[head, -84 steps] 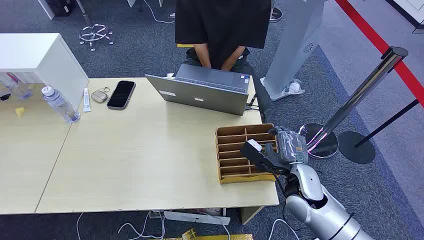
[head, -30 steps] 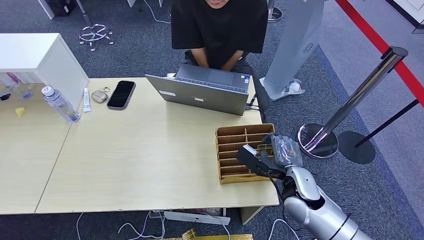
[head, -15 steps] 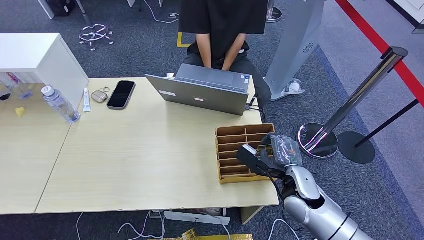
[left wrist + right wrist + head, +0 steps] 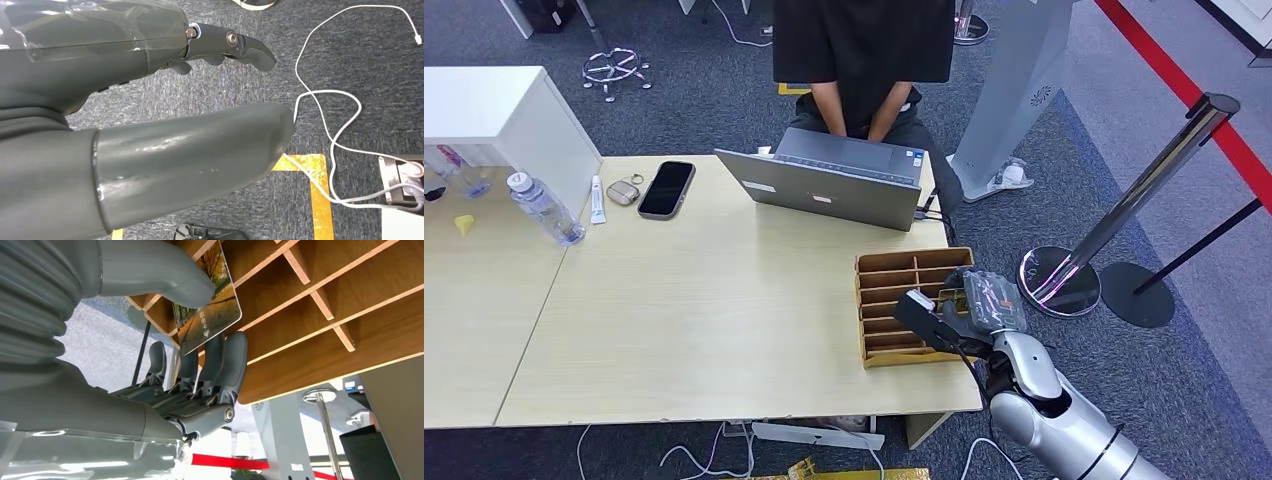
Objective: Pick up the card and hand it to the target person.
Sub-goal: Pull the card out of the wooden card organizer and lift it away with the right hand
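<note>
The card (image 4: pixel 207 305), printed with an autumn tree scene, is pinched between the thumb and the dark fingers (image 4: pixel 220 365) of my right hand (image 4: pixel 165 405). It sits at the edge of the wooden divider box (image 4: pixel 320 305). From above, my right hand (image 4: pixel 969 308) reaches over the right side of that box (image 4: pixel 894 300), and a sliver of the card (image 4: pixel 951 298) shows by the fingers. The person (image 4: pixel 864 45) in a black shirt sits behind the laptop (image 4: pixel 824 185). My left hand (image 4: pixel 100 50) hangs over the carpet, fingers apart, holding nothing.
A phone (image 4: pixel 667 188), a keyring, a tube and a water bottle (image 4: pixel 542 208) lie at the table's far left beside a white cabinet (image 4: pixel 499 110). A chrome stanchion (image 4: pixel 1124 210) and its base stand right of the table. Cables trail on the floor (image 4: pixel 340 135).
My right hand has shifted slightly left and nearer over the box. The person behind the laptop has moved their upper body back and forth.
</note>
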Controlling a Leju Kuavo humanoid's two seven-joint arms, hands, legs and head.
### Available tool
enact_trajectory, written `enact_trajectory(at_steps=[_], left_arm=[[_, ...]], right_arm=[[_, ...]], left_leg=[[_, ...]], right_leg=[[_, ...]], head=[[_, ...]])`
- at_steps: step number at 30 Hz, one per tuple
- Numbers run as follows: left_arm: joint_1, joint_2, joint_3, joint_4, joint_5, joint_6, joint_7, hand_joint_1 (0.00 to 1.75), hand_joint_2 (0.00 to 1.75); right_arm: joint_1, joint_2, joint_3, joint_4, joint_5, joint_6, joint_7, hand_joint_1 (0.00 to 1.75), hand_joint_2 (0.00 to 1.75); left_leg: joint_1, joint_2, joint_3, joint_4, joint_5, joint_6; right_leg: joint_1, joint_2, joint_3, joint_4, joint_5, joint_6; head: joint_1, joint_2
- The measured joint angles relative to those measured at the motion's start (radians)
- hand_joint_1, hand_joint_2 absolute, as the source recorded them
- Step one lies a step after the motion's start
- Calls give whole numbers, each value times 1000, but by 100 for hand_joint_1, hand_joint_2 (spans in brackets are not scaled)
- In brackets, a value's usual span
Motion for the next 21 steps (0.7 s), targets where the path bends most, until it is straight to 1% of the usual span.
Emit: enact_trajectory(at_steps=[6,10,14,21], left_arm=[[0,0,0,0,0,0,0,0,0],[0,0,0,0,0,0,0,0,0],[0,0,0,0,0,0,1,0,0],[0,0,0,0,0,0,4,0,0]], right_arm=[[-1,0,2,0,-1,2,2,99,175],[-1,0,6,0,-1,2,2,103,175],[-1,0,8,0,-1,6,7,127,175],[-6,0,9,0,-1,17,24,143,175]], left_leg=[[0,0,0,0,0,0],[0,0,0,0,0,0],[0,0,0,0,0,0],[0,0,0,0,0,0]], right_leg=[[0,0,0,0,0,0],[0,0,0,0,0,0],[0,0,0,0,0,0],[0,0,0,0,0,0]], head=[[0,0],[0,0],[0,0],[0,0]])
